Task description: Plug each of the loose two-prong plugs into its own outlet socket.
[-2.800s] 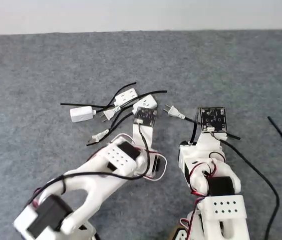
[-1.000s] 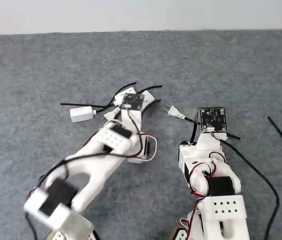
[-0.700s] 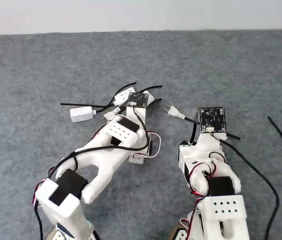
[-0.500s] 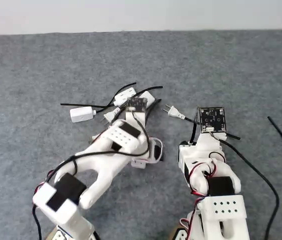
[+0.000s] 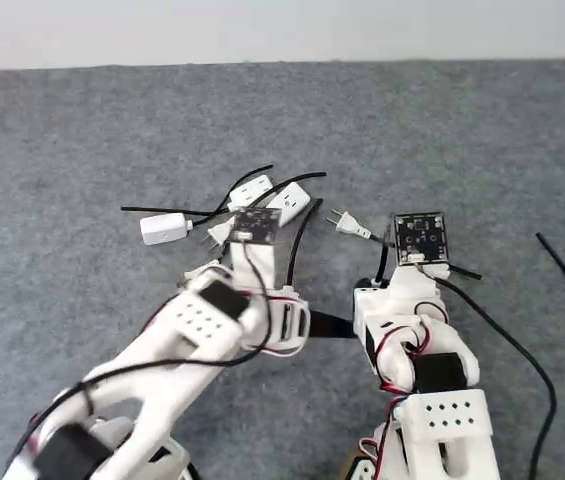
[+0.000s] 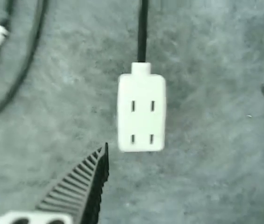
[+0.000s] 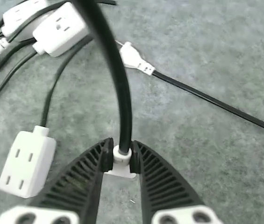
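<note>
Grey, carpet-like covering is spread over the table (image 5: 482, 120), with cords and sockets (image 5: 289, 203) clustered just above mid-frame in the high view. The right pincer (image 7: 121, 157) is seen clamped on a white plug (image 7: 120, 163), gripped at its body just under the black cord (image 7: 117, 88). The prongs are hidden and are judged to point down past the jaws, ready for pushing in. Near it a white socket block (image 7: 26, 163) lies flat with its two pairs of slots facing up, so a plug can be pressed in from above. The left pincer (image 6: 99, 163), just beside what is judged to be the same block, is open. A second loose plug (image 5: 347, 222), small, white and two-pronged, lies unplugged near mid-frame in the high view.
</note>
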Controlling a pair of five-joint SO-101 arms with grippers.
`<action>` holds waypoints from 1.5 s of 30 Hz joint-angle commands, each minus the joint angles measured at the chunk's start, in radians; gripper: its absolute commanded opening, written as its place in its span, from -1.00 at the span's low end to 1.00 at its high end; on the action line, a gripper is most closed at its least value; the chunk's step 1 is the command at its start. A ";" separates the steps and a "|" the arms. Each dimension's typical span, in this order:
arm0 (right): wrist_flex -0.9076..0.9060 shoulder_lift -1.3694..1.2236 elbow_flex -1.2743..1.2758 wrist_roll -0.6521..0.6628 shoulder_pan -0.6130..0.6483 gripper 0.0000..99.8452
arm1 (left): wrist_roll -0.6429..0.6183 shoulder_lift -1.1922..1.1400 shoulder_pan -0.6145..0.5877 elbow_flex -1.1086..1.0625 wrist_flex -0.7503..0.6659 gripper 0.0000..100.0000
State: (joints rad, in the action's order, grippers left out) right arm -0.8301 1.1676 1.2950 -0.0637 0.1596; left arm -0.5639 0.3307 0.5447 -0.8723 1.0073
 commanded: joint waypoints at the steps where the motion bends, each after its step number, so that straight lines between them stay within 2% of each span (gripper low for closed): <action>1: 0.035 -0.004 -0.048 -0.046 0.067 -0.98 | 0.153 0.204 -0.161 -0.071 0.000 0.23; 6: 0.101 -0.005 -0.051 -0.098 0.193 -0.98 | 0.212 0.388 -0.356 -0.174 -0.029 0.23; 11: 0.173 -0.012 -0.044 -0.098 0.266 -0.98 | 0.212 0.437 -0.361 -0.348 -0.209 0.23; 13: 0.182 -0.035 -0.052 -0.098 0.271 -0.98 | 0.212 0.437 -0.362 -0.358 -0.221 0.18; 17: 0.182 -0.119 -0.106 -0.101 0.275 -0.98 | 0.232 0.437 -0.362 -0.354 -0.239 -0.19; 20: 0.182 -0.176 -0.141 -0.117 0.326 -0.98 | 0.345 0.437 -0.362 -0.375 -0.302 -0.46; 22: 0.183 -0.202 -0.147 -0.124 0.355 -0.98 | 0.417 0.439 -0.362 -0.400 -0.342 -0.57; 24: 0.216 -0.223 -0.146 -0.123 0.386 -0.98 | 0.456 0.439 -0.362 -0.423 -0.388 -0.59; 28: 0.234 -0.237 -0.146 -0.123 0.412 -0.98 | 0.454 0.439 -0.365 -0.450 -0.445 -0.59; 40: 0.237 -0.242 -0.101 -0.127 0.410 -0.98 | 0.454 0.437 -0.368 -0.453 -0.436 -0.59; 45: 0.239 -0.243 -0.094 -0.127 0.395 -0.98 | 0.451 0.437 -0.362 -0.433 -0.388 -0.59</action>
State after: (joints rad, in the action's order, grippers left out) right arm -0.6183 0.9268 1.2137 -0.1788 0.5646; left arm -0.1128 0.7495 0.1811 -1.3326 0.6022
